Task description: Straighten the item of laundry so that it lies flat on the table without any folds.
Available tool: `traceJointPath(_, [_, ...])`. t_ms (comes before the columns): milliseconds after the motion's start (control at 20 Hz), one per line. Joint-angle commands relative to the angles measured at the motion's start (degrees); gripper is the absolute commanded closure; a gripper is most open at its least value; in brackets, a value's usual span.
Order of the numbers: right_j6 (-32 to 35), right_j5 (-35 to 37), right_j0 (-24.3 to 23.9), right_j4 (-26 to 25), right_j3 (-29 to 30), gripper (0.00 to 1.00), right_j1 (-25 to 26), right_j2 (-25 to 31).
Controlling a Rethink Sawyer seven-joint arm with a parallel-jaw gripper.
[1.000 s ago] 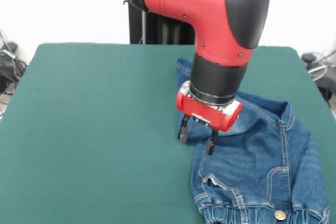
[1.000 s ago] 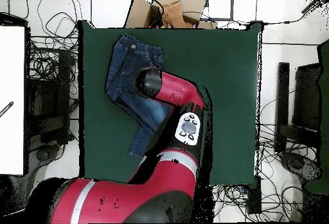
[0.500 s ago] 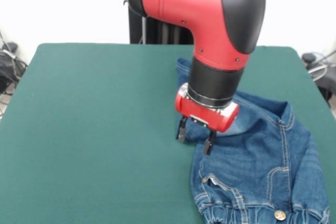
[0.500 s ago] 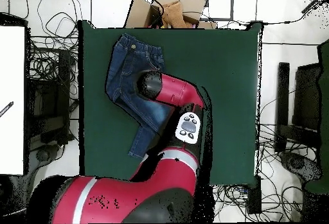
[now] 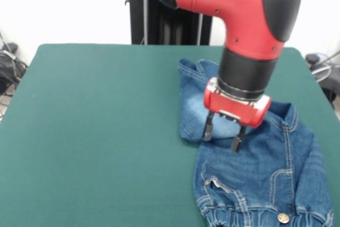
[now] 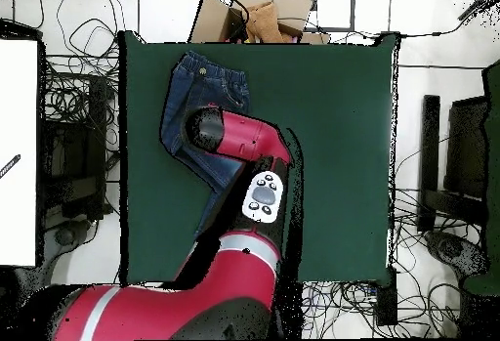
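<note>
the red and black gripper [image 5: 222,135] hovered with jaws open and empty over the folded blue denim jeans [image 5: 265,174] on the dark green table [image 5: 95,131]; next, descend and pinch a leg.

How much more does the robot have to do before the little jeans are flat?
Not much looks done yet: the jeans lie bunched near one side of the green table, with one leg folded over. Right now the open claw hangs over that folded leg, holding nothing. Still left: grab the denim, pull the legs out straight and smooth out the folds.
</note>
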Motion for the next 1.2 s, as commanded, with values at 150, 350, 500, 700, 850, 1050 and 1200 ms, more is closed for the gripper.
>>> traceJointPath(150, [9.52,2.58,2.07,0.23,6.39,0.00,-1.67,4.76])
traceJointPath(350, [8.39,-0.59,1.26,-0.42,6.39,0.00,0.59,5.97])
traceJointPath(500, [7.21,-2.03,0.75,-1.36,6.56,0.00,1.47,6.45])
traceJointPath(700, [6.77,-3.01,0.67,-1.93,7.64,0.00,1.86,6.85])
traceJointPath(850, [5.31,-3.63,0.12,-2.81,7.96,0.00,2.24,7.57])
traceJointPath(1050, [-0.51,-3.71,-1.02,-6.70,7.61,0.00,1.99,8.75])
traceJointPath(1200, [0.30,-3.87,-1.63,-7.58,9.31,0.00,0.93,9.59])
